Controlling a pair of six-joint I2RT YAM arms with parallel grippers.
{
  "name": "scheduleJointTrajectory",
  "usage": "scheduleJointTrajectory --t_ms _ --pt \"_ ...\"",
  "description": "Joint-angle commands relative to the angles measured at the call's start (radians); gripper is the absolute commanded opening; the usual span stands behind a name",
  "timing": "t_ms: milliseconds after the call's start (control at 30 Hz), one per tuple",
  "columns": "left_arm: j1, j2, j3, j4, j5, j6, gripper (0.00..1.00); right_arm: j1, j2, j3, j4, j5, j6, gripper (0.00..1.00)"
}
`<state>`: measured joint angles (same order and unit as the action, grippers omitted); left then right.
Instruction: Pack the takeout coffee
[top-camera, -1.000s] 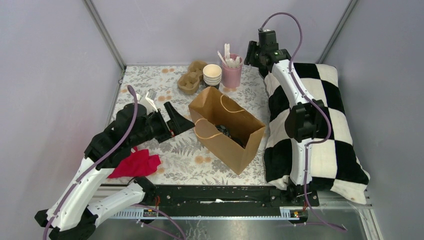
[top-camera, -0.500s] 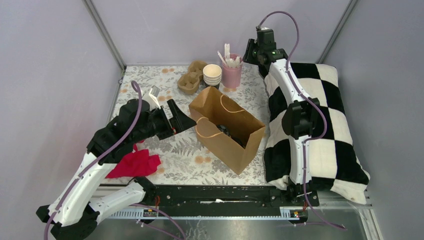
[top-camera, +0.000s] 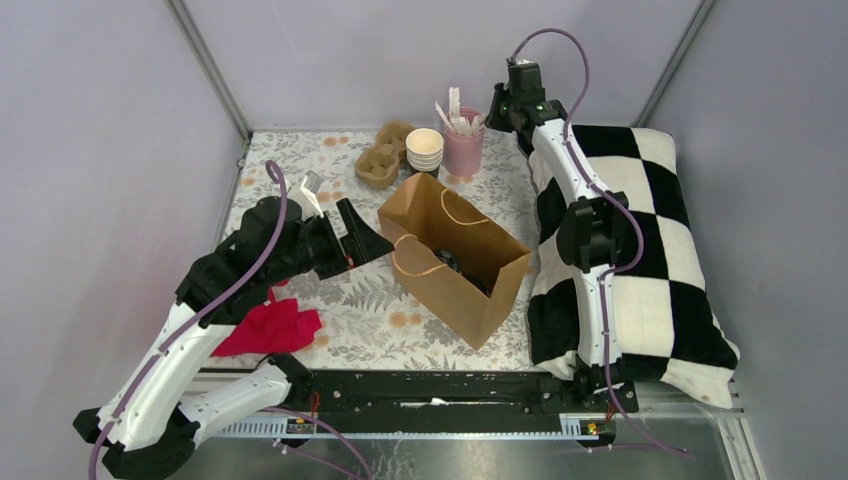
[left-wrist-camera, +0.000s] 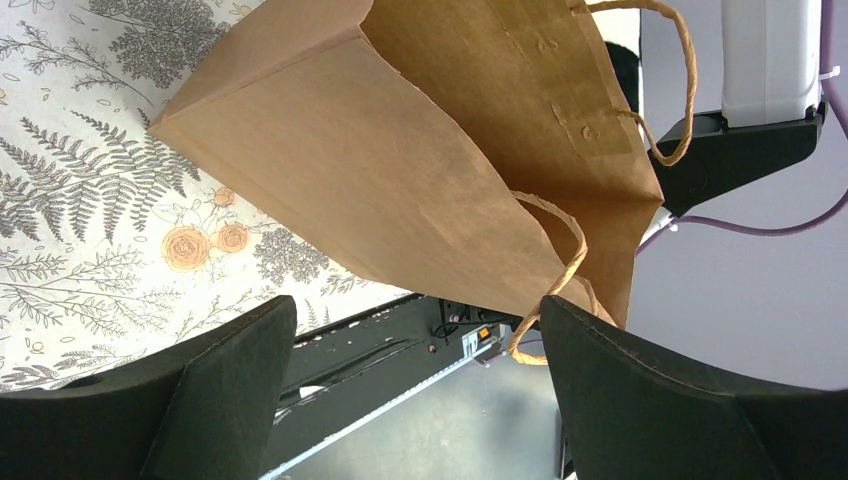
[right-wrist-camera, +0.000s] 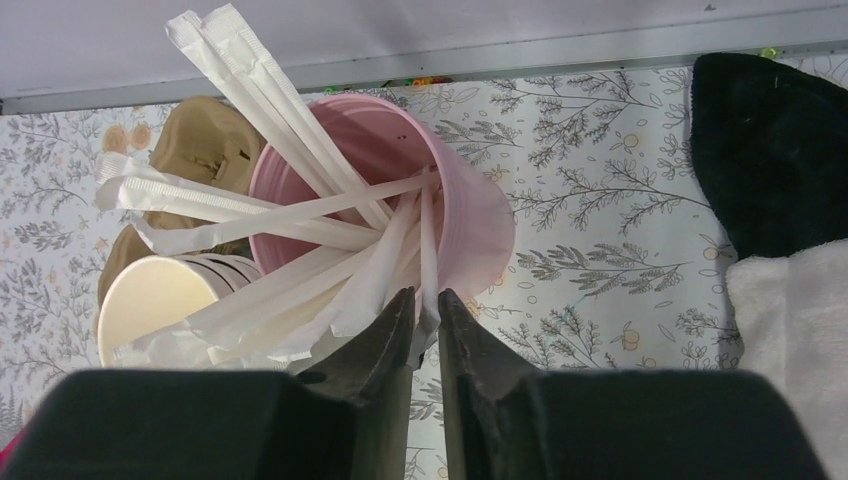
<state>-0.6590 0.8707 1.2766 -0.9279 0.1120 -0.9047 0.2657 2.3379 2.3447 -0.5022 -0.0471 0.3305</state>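
An open brown paper bag (top-camera: 470, 290) stands mid-table; it also fills the left wrist view (left-wrist-camera: 400, 160). A dark round thing (top-camera: 457, 265) sits deep inside it, seemingly the takeout coffee's black lid, mostly hidden by the bag walls. My left gripper (top-camera: 362, 232) is open and empty just left of the bag; in its wrist view (left-wrist-camera: 415, 305) a twine handle (left-wrist-camera: 565, 265) hangs by the right finger. My right gripper (top-camera: 489, 114) is at the back, shut (right-wrist-camera: 426, 300) on a paper-wrapped straw (right-wrist-camera: 428, 235) standing in a pink cup (right-wrist-camera: 470, 210).
The pink cup (top-camera: 463, 150) holds several wrapped straws. Beside it stand a stack of lidless cups (top-camera: 424, 148) and a cardboard cup carrier (top-camera: 383, 158). A red cloth (top-camera: 270, 328) lies front left. A black-and-white checked pillow (top-camera: 650, 250) fills the right side.
My left gripper has shifted a little right and back, toward the bag. My right wrist has moved slightly left, closer over the pink cup.
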Motion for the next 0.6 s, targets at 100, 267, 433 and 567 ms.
scheduleJointTrajectory --t_ms 100,267,433,567 --pt "-0.002 -0.009 0.030 0.020 0.015 0.012 0.95 -0.003 -0.004 0.081 0.044 -0.010 -0.015 0.12" --pt "-0.002 -0.025 0.016 0.031 0.019 0.000 0.95 -0.002 -0.025 0.102 0.045 -0.003 -0.042 0.03" --pt "-0.002 -0.041 0.008 0.037 0.009 -0.008 0.95 -0.002 -0.072 0.110 0.013 0.028 -0.060 0.00" --pt "-0.001 -0.039 0.023 0.036 0.000 0.001 0.95 -0.002 -0.101 0.140 -0.034 0.042 -0.065 0.00"
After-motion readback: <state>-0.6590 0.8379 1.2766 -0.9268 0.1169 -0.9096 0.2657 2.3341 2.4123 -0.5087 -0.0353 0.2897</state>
